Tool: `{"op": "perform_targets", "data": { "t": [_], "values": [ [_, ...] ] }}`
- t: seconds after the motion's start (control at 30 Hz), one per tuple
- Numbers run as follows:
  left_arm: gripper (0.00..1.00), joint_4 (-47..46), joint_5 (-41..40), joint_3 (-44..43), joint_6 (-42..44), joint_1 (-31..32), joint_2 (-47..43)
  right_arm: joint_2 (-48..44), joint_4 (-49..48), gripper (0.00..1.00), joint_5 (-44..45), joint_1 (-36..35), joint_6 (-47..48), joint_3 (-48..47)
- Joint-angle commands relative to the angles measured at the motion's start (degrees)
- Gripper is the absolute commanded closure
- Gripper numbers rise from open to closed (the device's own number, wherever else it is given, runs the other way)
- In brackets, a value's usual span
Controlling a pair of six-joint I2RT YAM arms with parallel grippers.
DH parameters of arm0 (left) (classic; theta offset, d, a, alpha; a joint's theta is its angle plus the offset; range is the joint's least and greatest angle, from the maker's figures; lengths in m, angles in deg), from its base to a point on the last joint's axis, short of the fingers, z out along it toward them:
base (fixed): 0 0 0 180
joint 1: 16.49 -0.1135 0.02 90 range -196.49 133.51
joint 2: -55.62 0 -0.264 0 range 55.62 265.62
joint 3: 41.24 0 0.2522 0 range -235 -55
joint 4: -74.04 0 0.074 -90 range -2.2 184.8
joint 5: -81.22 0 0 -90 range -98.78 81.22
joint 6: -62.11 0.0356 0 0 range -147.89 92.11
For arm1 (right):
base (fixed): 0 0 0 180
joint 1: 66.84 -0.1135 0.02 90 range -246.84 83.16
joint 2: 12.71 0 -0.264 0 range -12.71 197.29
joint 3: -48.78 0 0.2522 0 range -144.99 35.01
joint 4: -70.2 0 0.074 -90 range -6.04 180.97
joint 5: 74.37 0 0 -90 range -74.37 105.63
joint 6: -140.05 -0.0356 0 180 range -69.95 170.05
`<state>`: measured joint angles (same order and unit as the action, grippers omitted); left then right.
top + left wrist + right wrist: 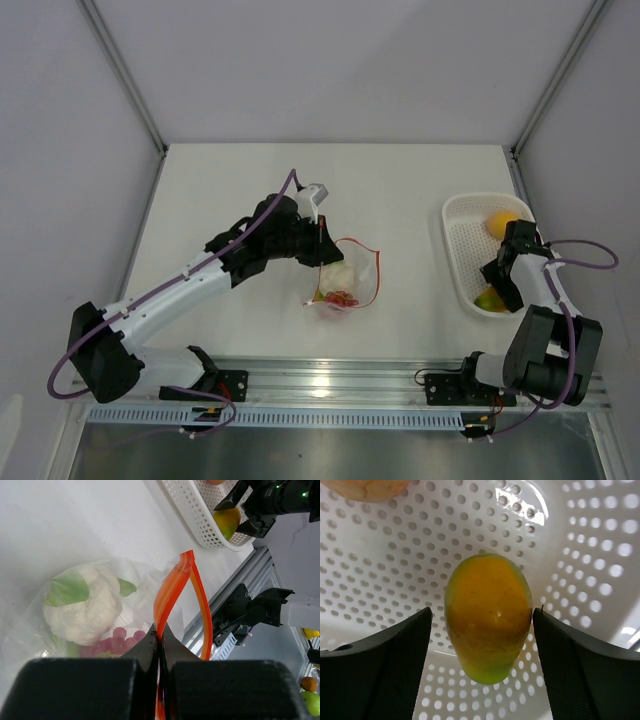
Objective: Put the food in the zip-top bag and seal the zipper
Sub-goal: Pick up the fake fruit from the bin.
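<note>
Your left jaws pinch the zipper (172, 587), which gapes just ahead of them. The zip-top bag (345, 285) holds the vegetable piece (85, 605) and the berry cluster (117, 637). Your right jaws stand wide around a yellow-green fruit (487, 615) in the basket (580, 540), not yet gripping. That fruit, the orange fruit (500, 222) beyond and the sealing are left.

clear floppy plastic bag (142, 580): glossy crinkled film | orange-red zipper strip (172, 587): smooth translucent plastic | white perforated basket (580, 555): glossy plastic | yellow-green oval toy fruit (487, 615): smooth, faint sheen

I count one zip-top bag (362, 270), one basket (465, 255), one cauliflower (87, 605), one berry cluster (117, 640), one mango (487, 617), one orange fruit (500, 222).
</note>
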<state>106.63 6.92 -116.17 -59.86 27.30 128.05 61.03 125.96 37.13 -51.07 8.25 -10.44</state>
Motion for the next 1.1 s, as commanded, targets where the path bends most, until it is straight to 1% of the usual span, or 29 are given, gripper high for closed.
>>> {"op": "perform_targets", "data": {
  "t": [0.0,0.07,0.17,0.27,0.3,0.37,0.4,0.47,0.5,0.57,0.6,0.67,0.7,0.73,0.77,0.8,0.83,0.9,0.93,0.97,1.07],
  "values": [
    [0.99,-0.28,0.2,-1.5,0.41,-0.37,0.09,1.41,-3.67,0.18,-2.07,0.23,-1.26,2.37],
    [0.99,-0.28,0.29,-1.41,0.41,-0.46,0.18,1.59,-4.38,0.19,-2.51,0.23,-1.7,3.43],
    [0.99,-0.37,0.55,-1.06,0.24,-0.46,0.35,1.68,-5.96,0.25,-2.6,0.23,-1.35,4.67],
    [0.99,-0.37,0.38,-1.06,0.33,-0.37,0.18,1.85,-6.84,0.34,-2.42,0.23,-0.48,5.11],
    [0.99,-0.46,0.38,-0.97,0.33,-0.37,0.17,1.85,-7.1,0.41,-2.95,0.23,-0.21,5.02],
    [0.99,-0.55,0.55,-0.88,0.15,-0.37,0.26,1.59,-7.11,0.51,-3.65,0.23,0.4,4.67],
    [1.0,-0.64,0.56,-0.88,0.15,-0.37,0.26,1.24,-7.02,0.6,-4.79,0.23,1.1,4.58],
    [0.99,-0.72,0.56,-0.71,0.15,-0.37,0.44,0.27,-6.84,0.7,-5.76,0.14,1.98,4.23],
    [0.99,-0.64,0.56,-0.62,0.06,-0.37,0.44,-1.38,-6.23,0.76,-6.37,0.05,2.16,3.88],
    [0.99,-0.64,0.47,-0.36,0.06,-0.37,0.26,-3.85,-6.23,0.82,-7.43,-0.47,3.91,3.62],
    [0.99,-0.64,0.29,-0.36,0.06,-0.46,0.09,-6.91,-5.88,0.86,-8.74,-0.82,4.44,3.53],
    [0.99,-0.72,0.12,0.08,-0.11,-0.37,-0.09,-10.52,-5.7,0.89,-10.85,-1.44,6.29,3.26],
    [0.99,-0.81,0.12,0.17,-0.11,-0.37,-0.26,-12.37,-5.87,0.91,-14.08,-1.79,6.99,3.09],
    [1.0,-0.81,0.03,0.34,-0.11,-0.37,-0.26,-16.13,-5.96,0.93,-15.85,-2.14,7.61,2.83],
    [0.99,-0.73,-0.06,0.35,-0.11,-0.37,-0.35,-17.99,-5.88,0.93,-17.87,-3.02,8.92,2.56],
    [0.99,-0.64,-0.06,0.35,-0.2,-0.37,-0.35,-19.75,-6.05,0.94,-23.03,-3.55,9.63,2.21],
    [0.99,-0.72,-0.15,0.35,-0.2,-0.37,-0.44,-22.64,-6.14,0.95,-25.34,-4.08,10.16,1.25],
    [0.99,-0.64,0.03,0.17,-0.2,-0.46,-0.27,-24.86,-5.61,0.97,-30.34,-7.06,10.34,0.02],
    [1.0,-0.55,-0.15,0.17,-0.2,-0.37,-0.18,-26.35,-5.35,0.97,-31.42,-8.63,10.16,-1.47],
    [0.99,-0.55,-0.15,0.08,-0.2,-0.37,-0.09,-26.97,-5.61,0.97,-32.99,-12.57,9.73,-2.09],
    [1.0,-0.64,-0.23,0.17,-0.46,-0.37,0.17,-28.2,-5.61,0.97,-33.18,-20.14,8.41,-4.98]
  ]
}}
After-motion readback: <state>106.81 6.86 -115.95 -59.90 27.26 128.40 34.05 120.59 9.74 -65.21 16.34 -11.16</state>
